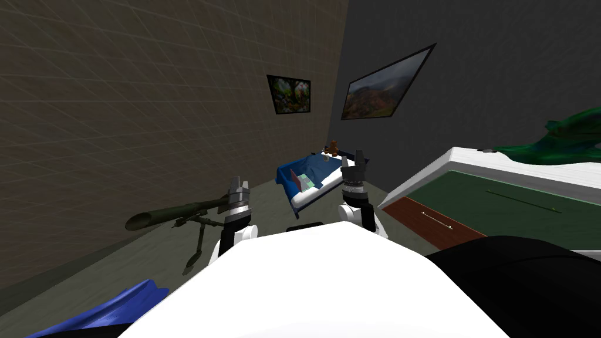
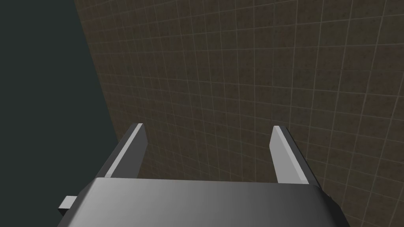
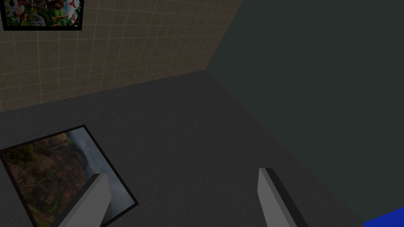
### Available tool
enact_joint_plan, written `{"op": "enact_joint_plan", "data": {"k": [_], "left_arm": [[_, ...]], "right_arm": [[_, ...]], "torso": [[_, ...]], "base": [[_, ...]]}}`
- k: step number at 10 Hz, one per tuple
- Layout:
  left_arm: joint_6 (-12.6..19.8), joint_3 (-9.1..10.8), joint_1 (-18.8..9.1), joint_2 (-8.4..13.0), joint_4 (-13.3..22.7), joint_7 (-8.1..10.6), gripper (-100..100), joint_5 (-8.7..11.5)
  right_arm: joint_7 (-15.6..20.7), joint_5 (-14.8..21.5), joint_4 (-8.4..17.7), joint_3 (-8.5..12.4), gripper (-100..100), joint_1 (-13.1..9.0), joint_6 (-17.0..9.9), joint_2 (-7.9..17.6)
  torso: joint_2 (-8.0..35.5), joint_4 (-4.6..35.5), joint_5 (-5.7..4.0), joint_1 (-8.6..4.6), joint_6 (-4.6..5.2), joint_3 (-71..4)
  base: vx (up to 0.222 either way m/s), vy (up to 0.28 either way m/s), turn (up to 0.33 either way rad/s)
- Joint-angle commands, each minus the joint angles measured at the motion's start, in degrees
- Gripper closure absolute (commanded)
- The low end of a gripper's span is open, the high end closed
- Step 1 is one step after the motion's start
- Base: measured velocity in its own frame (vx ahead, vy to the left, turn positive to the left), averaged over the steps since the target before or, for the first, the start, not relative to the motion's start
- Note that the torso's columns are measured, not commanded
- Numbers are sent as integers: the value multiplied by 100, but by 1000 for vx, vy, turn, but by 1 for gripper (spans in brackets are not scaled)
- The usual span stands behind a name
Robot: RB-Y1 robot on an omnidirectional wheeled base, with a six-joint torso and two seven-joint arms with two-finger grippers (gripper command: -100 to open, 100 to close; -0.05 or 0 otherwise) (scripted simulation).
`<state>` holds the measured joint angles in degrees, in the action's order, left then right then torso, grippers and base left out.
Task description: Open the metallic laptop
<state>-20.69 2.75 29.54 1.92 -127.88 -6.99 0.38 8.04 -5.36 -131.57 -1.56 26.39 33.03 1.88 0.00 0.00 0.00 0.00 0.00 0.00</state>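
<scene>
On the bed (image 1: 311,198) well ahead, near its front end, sits a small thing w/ a pinkish upright panel and a greenish face (image 1: 303,182). Prob. the laptop, though too small to be sure, and no metal look is readable. It lies fwd of both arms and, in the head view, between them: L tool (image 1: 239,186) to its left, R tool (image 1: 356,157) to its right and slightly closer, so the R arm looks like the nearer pick. Both are well apart from it and raised in the air, so my guess is the base has to close in before any reach. L tool is wide, fingers (image 2: 281,153) spread w/ nothing between; R tool is likewise wide and empty, fingers (image 3: 268,197) apart. The bed's long axis runs away from me toward the far corner. The laptop's own long axis and which way its hinge faces I can't tell; the panel seems to stand up already, maybe part-open.
</scene>
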Motion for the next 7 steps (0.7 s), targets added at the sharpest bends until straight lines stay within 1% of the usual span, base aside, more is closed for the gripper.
{"op": "enact_joint_plan", "data": {"k": [1, 3, 7], "left_arm": [[0, 0, 0, 0, 0, 0, 0, 0], [0, 0, 0, 0, -1, 0, 0, 0], [-1, 0, 0, 0, -2, 0, 0, 0]], "right_arm": [[0, 0, 0, 0, 0, 0, 0, 0], [0, 0, -1, 0, 0, 0, 0, 0], [0, 0, -2, 0, 0, 0, 0, 0]], "torso": [[232, 235, 0, 0, 0, -467], [1003, 1006, 0, 0, 0, -2014], [2693, 2691, 0, 0, 0, -5381]], "base": [[0, 0, 0], [0, 0, 0], [0, 0, 0]]}}
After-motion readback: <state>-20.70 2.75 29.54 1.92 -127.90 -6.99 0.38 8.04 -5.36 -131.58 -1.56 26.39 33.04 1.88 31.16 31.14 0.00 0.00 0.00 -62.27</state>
